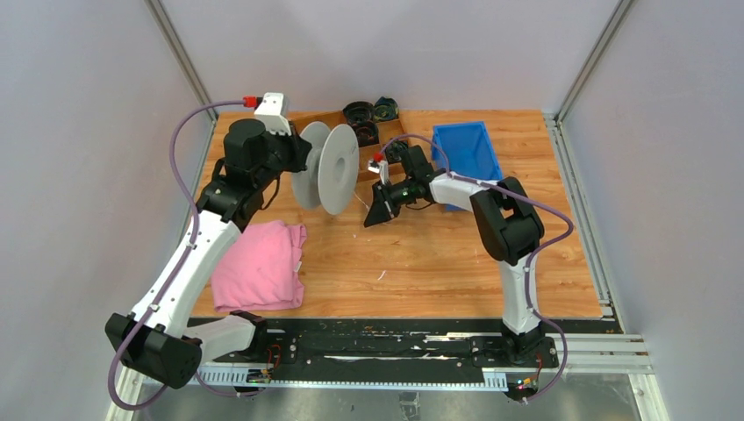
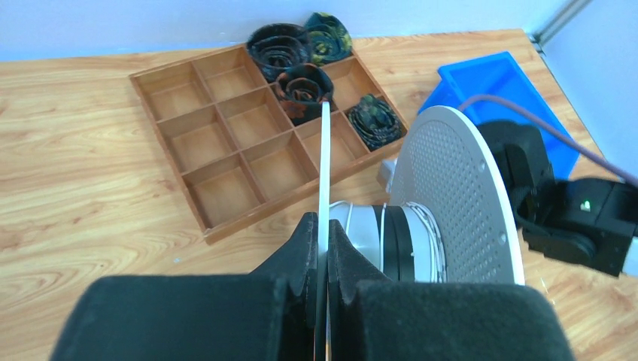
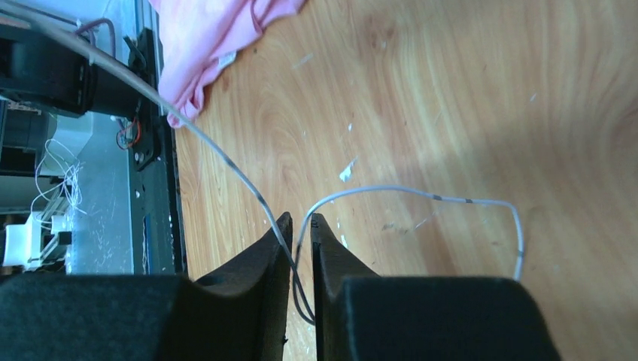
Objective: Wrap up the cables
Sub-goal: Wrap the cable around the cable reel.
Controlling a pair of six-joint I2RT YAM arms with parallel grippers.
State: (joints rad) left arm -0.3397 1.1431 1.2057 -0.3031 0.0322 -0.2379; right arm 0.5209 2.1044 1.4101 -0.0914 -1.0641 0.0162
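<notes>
A white spool (image 1: 338,167) with two round flanges is held up on edge over the back middle of the table. My left gripper (image 2: 323,226) is shut on the thin edge of its near flange (image 2: 325,150). Turns of thin white cable (image 2: 430,226) lie round the hub beside the perforated far flange (image 2: 459,203). To the right of the spool, my right gripper (image 3: 301,222) points down at the table, its jaws nearly together on a folded loop of the grey-white cable (image 3: 421,193). One strand runs up and left toward the spool. The other curves right and ends over the wood.
A wooden compartment tray (image 2: 218,143) behind the spool holds several dark coiled bundles (image 2: 282,45). A blue bin (image 1: 468,149) stands at the back right, just behind the right arm. A pink cloth (image 1: 261,263) lies at the front left.
</notes>
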